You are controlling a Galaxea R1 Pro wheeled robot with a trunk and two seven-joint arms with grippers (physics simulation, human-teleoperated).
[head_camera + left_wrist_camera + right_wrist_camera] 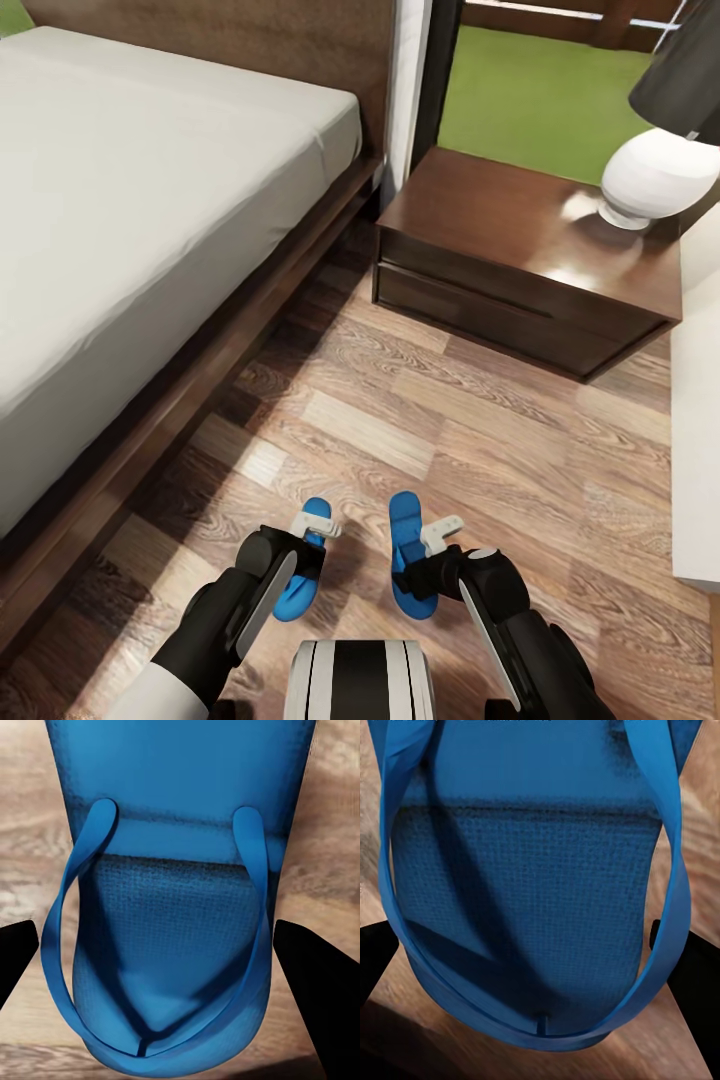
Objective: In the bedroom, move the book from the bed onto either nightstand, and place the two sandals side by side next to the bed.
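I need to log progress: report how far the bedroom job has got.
Done: nothing confirmed; the nightstand top carries a lamp but no book. In hand: both sandals, the left sandal at the left gripper, the right sandal at the right gripper, on the floor beside the bed. Whether they are gripped cannot be told. Left: the book.
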